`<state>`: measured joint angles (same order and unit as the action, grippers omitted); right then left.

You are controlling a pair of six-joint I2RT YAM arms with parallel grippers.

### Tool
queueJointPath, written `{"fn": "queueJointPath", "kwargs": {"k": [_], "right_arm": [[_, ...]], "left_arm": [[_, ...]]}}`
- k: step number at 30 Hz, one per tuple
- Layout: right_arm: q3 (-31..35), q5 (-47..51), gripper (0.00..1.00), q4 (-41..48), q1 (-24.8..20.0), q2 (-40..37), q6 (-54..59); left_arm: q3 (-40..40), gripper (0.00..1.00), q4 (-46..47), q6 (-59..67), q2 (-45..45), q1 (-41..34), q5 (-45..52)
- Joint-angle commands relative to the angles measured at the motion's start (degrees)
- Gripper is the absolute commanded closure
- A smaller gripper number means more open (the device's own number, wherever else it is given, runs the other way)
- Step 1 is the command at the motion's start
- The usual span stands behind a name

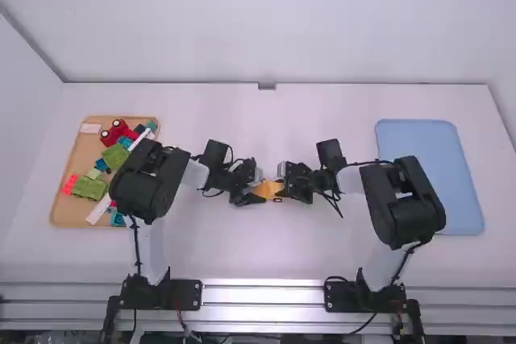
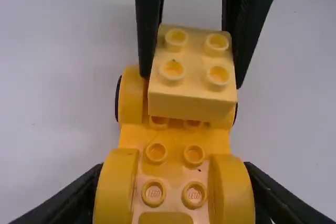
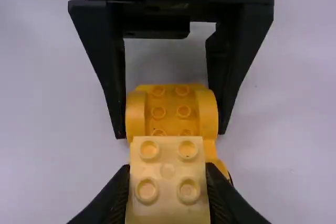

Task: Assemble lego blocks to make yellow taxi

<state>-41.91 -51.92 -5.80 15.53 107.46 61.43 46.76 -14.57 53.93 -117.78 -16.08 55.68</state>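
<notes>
The left jaws are part open around the base (image 2: pixel 174 138) at one end, probably to steady it. Just beyond their tips, the right jaws grasp the block (image 2: pixel 194 72) over the base, studs (image 2: pixel 176 37) up, presumably for pressing on; whether block and base touch is unclear.

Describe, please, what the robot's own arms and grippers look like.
The left arm and right arm have white links between bulky black joints, with thin black cables running alongside. The left gripper and right gripper are black, each with two fingers narrowing toward the tips.
</notes>
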Motion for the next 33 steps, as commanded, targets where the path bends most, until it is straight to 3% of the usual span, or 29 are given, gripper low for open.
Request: {"fn": "queueJointPath", "kwargs": {"k": [1,12,20,28,33], "right_arm": [[0.44,-0.33,0.97,0.24,-0.22,0.57,-0.07],[0.44,-0.33,0.69,0.22,0.15,0.57,-0.09],[0.44,-0.33,0.55,0.2,-0.15,0.57,-0.07],[0.42,-2.16,0.5,-0.94,-0.15,0.57,-0.11],[0.42,-2.03,0.6,-1.03,-0.15,0.57,-0.11]], "left_arm": [[-2.05,0.33,2.08,-1.36,-2.12,-0.11,-7.13],[-2.1,0.32,2.1,-1.4,-2.12,-0.11,-7.15],[-2.1,0.32,2.08,-1.55,-2.12,-0.11,-7.1],[-2.08,0.31,2.05,-1.57,-2.12,-0.09,-7.17],[-2.08,0.31,2.08,-1.57,-2.12,-0.11,-7.19]]}}
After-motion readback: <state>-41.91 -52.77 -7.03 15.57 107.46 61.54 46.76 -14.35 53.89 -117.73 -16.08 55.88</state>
